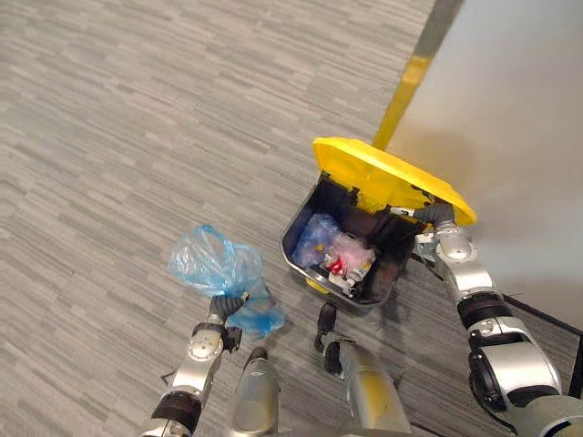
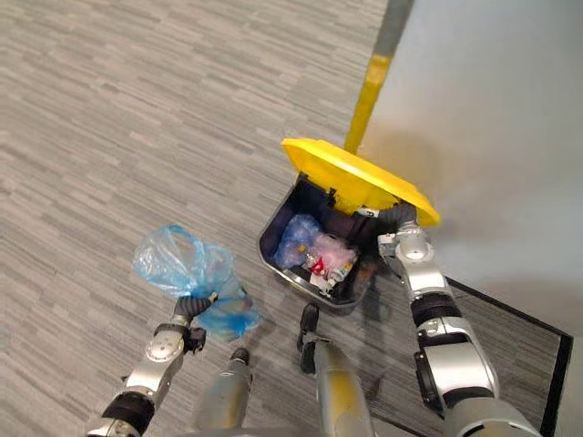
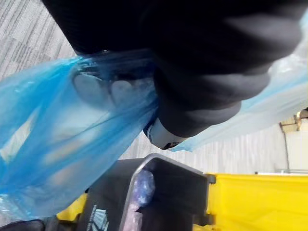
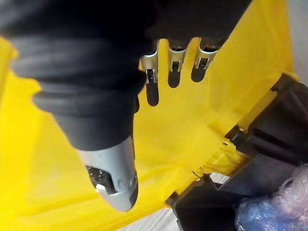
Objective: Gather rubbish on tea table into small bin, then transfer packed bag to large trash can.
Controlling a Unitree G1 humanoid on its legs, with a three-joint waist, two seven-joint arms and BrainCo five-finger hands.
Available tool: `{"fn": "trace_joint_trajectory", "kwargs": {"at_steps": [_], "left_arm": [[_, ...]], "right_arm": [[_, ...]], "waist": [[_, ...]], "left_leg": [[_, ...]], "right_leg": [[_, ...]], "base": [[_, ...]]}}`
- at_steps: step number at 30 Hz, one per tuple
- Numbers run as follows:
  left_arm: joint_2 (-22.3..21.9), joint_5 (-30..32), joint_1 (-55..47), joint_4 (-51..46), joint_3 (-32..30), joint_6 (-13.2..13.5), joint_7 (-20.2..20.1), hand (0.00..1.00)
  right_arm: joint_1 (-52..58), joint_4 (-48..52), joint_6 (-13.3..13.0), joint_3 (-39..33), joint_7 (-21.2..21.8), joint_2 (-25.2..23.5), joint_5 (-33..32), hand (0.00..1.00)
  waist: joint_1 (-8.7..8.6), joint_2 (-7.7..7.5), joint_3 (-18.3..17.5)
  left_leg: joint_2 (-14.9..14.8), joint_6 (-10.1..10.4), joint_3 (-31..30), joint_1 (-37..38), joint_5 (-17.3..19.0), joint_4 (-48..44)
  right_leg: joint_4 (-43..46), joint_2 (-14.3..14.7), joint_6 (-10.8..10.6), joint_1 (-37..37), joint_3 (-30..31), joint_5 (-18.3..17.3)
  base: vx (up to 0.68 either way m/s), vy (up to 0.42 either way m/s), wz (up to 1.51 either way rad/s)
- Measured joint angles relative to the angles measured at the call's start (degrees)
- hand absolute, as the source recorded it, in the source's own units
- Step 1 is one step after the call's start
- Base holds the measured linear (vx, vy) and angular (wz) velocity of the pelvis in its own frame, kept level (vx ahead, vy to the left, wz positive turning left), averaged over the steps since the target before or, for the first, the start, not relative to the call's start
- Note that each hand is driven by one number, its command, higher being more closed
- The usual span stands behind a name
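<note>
The packed blue bag hangs above the carpet, left of the large trash can. My left hand is shut on the bag's gathered neck; the left wrist view has blue plastic wrapped over its curled fingers. The can is dark grey with a yellow lid swung up and open. My right hand reaches the lid's right end, and its straight fingers press flat against the yellow underside. Inside the can lie a blue bag, clear wrap and a red item.
A pale wall with a yellow strip along its edge rises just behind the can. Grey carpet spreads out to the left and ahead. A dark-edged mat lies at the lower right.
</note>
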State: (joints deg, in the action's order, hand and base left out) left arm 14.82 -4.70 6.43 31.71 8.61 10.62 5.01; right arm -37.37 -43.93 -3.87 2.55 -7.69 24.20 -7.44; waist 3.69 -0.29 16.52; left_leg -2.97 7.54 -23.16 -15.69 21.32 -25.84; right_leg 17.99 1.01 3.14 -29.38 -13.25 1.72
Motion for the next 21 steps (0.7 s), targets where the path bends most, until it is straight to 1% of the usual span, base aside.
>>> {"fn": "trace_joint_trajectory", "kwargs": {"at_steps": [4,6,8,10,11,15,18,21], "left_arm": [[0.3,-1.7,0.6,-1.9,0.1,0.0,0.0,1.00],[0.6,-2.5,1.1,-5.2,0.2,0.1,0.0,1.00],[1.7,-2.9,1.1,-8.3,0.1,1.1,0.0,1.00],[2.8,-4.2,1.4,-11.5,-0.1,1.2,0.0,1.00],[3.4,-5.1,1.7,-13.1,-0.1,1.5,0.0,1.00],[3.7,-7.3,2.1,-18.5,0.1,2.6,0.0,1.00],[3.7,-8.4,4.1,-22.3,1.5,3.4,-0.1,1.00],[3.6,-9.4,6.4,-25.1,4.4,4.3,-0.2,1.00]], "right_arm": [[-1.4,0.0,0.0,0.0,0.0,0.2,0.0,0.00],[-1.7,0.0,0.0,0.1,0.0,0.7,0.1,0.00],[-2.4,0.0,0.0,0.3,0.0,0.9,0.1,0.00],[-3.7,0.0,0.0,0.3,0.0,1.1,0.2,0.00],[-4.2,0.0,0.0,0.3,0.0,1.2,0.2,0.00],[-4.8,0.0,0.0,0.5,0.2,1.3,0.2,0.00],[-4.8,0.0,0.0,0.5,0.2,2.0,0.2,0.00],[-5.0,0.0,0.2,0.8,0.3,2.3,0.3,0.00]], "waist": [[-0.15,-0.04,0.0],[-0.13,-0.09,0.1],[-0.11,-0.41,0.2],[-0.31,-0.71,0.8],[-0.39,-0.89,0.9],[-1.30,-0.96,0.9],[-1.45,-0.95,0.9],[-1.69,-0.95,0.9]], "left_leg": [[0.1,0.2,0.0,0.0,-0.1,0.0],[0.1,0.2,0.0,0.1,-0.1,0.0],[0.1,0.1,0.1,0.1,0.0,0.0],[0.1,0.0,0.2,0.1,0.1,-0.2],[0.2,0.0,0.1,0.1,0.1,-0.2],[0.1,0.0,-0.2,0.1,0.1,-0.3],[0.1,0.1,-0.3,0.1,0.1,-0.2],[-0.1,0.1,-0.3,0.2,0.2,-0.3]], "right_leg": [[1.4,-0.2,0.3,-0.4,0.1,-0.1],[1.9,-0.2,0.3,-0.7,1.0,-0.1],[1.9,-0.1,0.3,-0.8,1.4,-0.1],[1.9,-0.1,0.1,-0.8,1.7,-0.3],[1.7,-0.1,-0.4,-0.7,1.7,-0.6],[1.2,0.1,-0.4,-0.4,1.4,-0.6],[1.1,0.1,0.1,-0.3,1.2,-0.3],[1.1,0.0,0.1,-0.2,1.2,-0.3]], "base": [[0.07,0.044,0.03],[0.04,0.047,-0.01],[0.02,0.032,-0.06],[0.00,0.010,-0.03],[0.00,0.000,0.00],[0.00,0.013,0.03],[0.00,0.000,0.00],[0.00,0.000,0.00]]}}
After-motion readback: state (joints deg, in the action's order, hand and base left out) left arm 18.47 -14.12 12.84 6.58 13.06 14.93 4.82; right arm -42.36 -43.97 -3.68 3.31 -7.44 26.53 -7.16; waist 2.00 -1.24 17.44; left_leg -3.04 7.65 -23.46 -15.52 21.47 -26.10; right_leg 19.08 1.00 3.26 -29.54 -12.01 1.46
